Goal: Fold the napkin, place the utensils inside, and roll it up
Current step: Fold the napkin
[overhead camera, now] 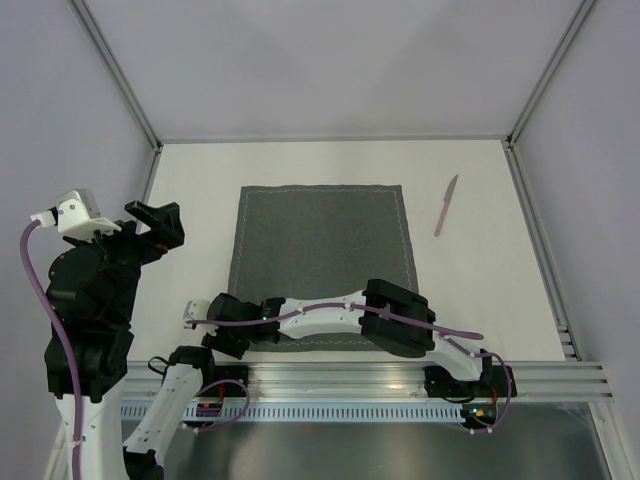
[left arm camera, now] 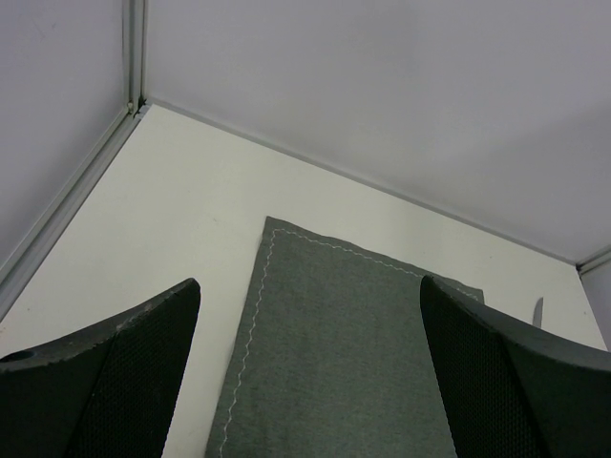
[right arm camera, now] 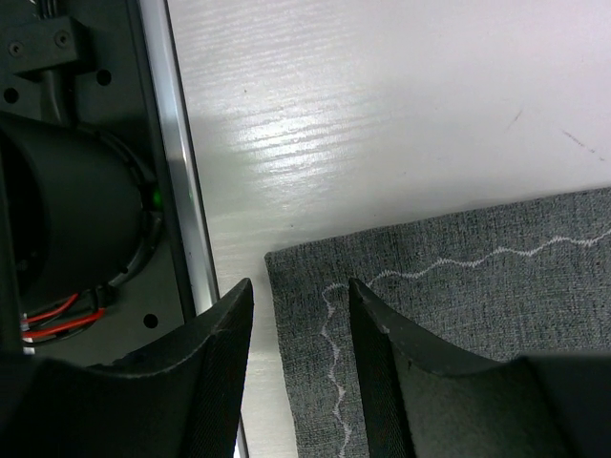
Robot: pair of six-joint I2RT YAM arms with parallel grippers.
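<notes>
The dark grey napkin lies flat and unfolded in the middle of the table. The slim pale knife lies to its right, apart from it. My right arm reaches left along the near edge. Its gripper is at the napkin's near left corner. In the right wrist view the gripper is open with a narrow gap, and the napkin's corner lies flat between the fingers. My left gripper is raised at the left, wide open and empty. The left wrist view shows the napkin below it and the knife's tip.
White walls with metal frame posts enclose the table on three sides. A metal rail runs along the near edge. The left arm's base stands close beside the right gripper.
</notes>
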